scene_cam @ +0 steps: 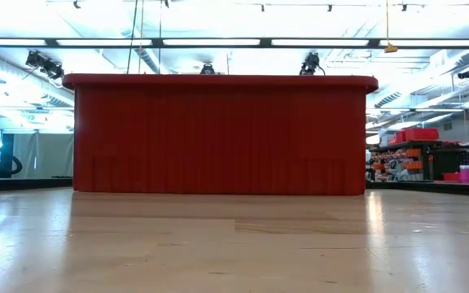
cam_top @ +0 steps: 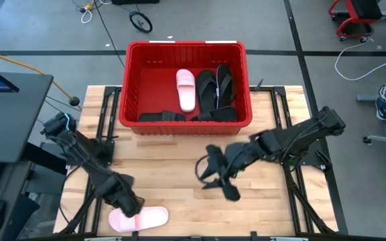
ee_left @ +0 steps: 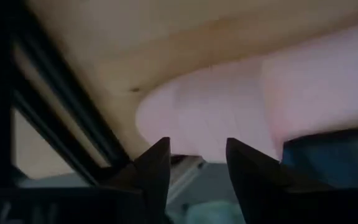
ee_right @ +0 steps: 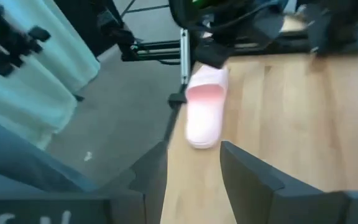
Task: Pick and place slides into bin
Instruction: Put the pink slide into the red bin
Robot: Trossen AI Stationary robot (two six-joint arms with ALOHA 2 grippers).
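Observation:
A pale pink slide lies flat on the wooden table at its near edge, left of the middle. My left gripper is over the slide's left end, its fingers open. In the left wrist view the slide fills the space just beyond the fingertips. My right gripper is open and empty above the middle of the table, and the pink slide shows far off past its fingers. The red bin stands at the far middle and holds a second pink slide and several black sandals. My left gripper's open fingers come slanting down from the table's left at the pink slide's rounded left end. I cannot tell whether they touch it. The slide lies flat on the table.
The bin's red wall fills the low view across the bare wood. Black table frame rails run along both sides of the tabletop. A monitor and desk stand beyond the table's left edge.

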